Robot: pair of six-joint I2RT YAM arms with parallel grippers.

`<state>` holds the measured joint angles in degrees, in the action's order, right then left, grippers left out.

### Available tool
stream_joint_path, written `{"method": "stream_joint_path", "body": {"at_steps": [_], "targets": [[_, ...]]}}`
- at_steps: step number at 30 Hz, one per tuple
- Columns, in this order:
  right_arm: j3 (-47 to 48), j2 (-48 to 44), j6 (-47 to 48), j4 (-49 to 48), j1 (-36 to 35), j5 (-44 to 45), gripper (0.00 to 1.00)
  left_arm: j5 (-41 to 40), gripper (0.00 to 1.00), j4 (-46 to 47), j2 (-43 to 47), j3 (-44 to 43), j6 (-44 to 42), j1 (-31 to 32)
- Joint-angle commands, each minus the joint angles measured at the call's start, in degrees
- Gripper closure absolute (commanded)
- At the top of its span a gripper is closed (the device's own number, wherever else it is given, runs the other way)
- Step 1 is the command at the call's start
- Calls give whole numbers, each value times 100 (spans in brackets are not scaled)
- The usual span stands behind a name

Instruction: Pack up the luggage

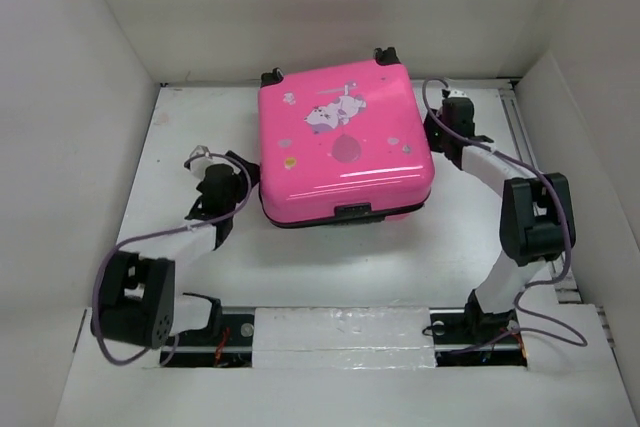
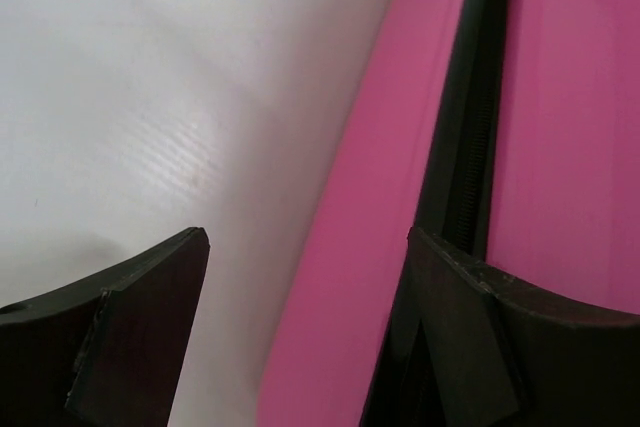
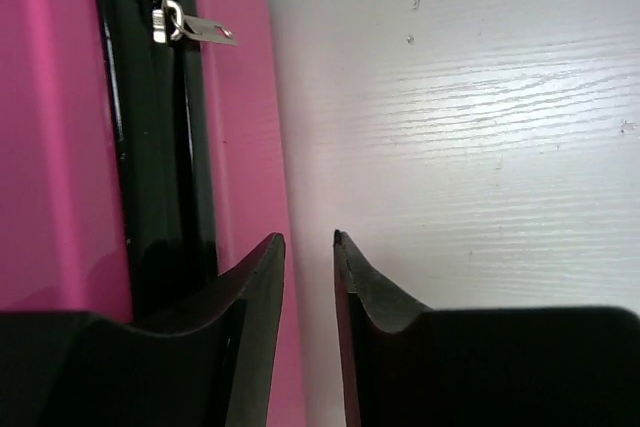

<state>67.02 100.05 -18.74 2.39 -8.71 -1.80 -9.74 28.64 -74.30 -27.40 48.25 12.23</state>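
The luggage point(image 1: 340, 142), a bright-pink hard-shell suitcase with a cartoon print, lies flat and closed in the middle of the white table. Its black wheels point to the far side. My left gripper point(image 1: 240, 184) is open at its left side. In the left wrist view the left gripper point(image 2: 307, 237) straddles the pink lower shell point(image 2: 350, 247), with one finger point(image 2: 470, 317) against the black zipper band point(image 2: 470, 127). My right gripper point(image 1: 433, 134) is at the suitcase's right side. In the right wrist view the right gripper point(image 3: 308, 239) is almost shut, empty, beside the shell point(image 3: 235, 147). A silver zipper pull point(image 3: 192, 26) hangs ahead.
White walls enclose the table on the left, back and right. A metal rail point(image 1: 517, 132) runs along the right edge. A taped white strip point(image 1: 340, 332) lies between the arm bases at the near edge. Purple cables point(image 1: 150, 239) loop along both arms.
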Motion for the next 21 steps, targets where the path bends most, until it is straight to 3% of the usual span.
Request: {"method": "stream_joint_path", "body": {"at_steps": [1,5,9,11,13,14,17,21], "targets": [[427,-871,-481,-697,-246,-1806,64,784,22,-305,854,6,-96,693],[-706,-2136,-797,-836,281,-1517,56,132,17,-763,1996,6,-149,624],[-2486,-3516,-1087,-1187,457,-1332,55,130,20,-877,2419,68,-149,456],[-3166,-4392,-1393,-1433,510,-1384,66,261,22,-948,2490,182,-149,456],[-3973,-4983,-1562,-1435,511,-1585,75,393,32,-1010,2622,357,-149,456],[-4204,-5613,-1614,-1435,511,-1638,85,446,36,-1088,2675,532,-149,456],[-4960,-7079,-1756,-672,511,-1411,92,595,43,-1334,2895,814,-149,456],[-5533,-8550,-2010,208,563,-997,90,745,48,-1686,3228,1025,-202,456]]}}
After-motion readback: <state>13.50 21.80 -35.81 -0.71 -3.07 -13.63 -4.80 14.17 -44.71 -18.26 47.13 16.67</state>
